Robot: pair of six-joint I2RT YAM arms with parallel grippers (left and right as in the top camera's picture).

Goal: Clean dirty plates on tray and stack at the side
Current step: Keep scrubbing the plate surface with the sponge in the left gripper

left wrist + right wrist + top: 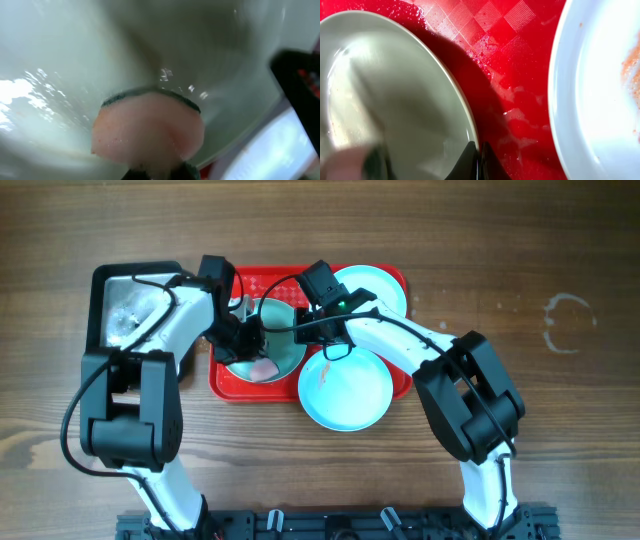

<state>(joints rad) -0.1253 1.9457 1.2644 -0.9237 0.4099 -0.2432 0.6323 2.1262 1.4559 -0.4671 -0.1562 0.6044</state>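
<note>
Overhead view: bright red rectangular plastic tray [222,385] with rounded corners is lying on the wood-grain tabletop [560,430]. Left end effector [243,338] is clenching a soft pink sponge [150,130] with a dark green scouring edge, pressing it flat onto the middle plate [75,60], a round pale light-blue shallow dish sitting on the tray, its glazed surface glistening wet. Right end effector [476,161] is pinching that plate's raised rim, fingers closed on it. Tray floor is showing a moulded checker texture, beaded with water. Front plate [345,395], same make, is overhanging the tray's near edge and carrying orange-brown specks; rear plate [375,285] is lying in the tray's far right corner. Black-rimmed metal pan [125,310] is sitting just left of the tray.
</note>
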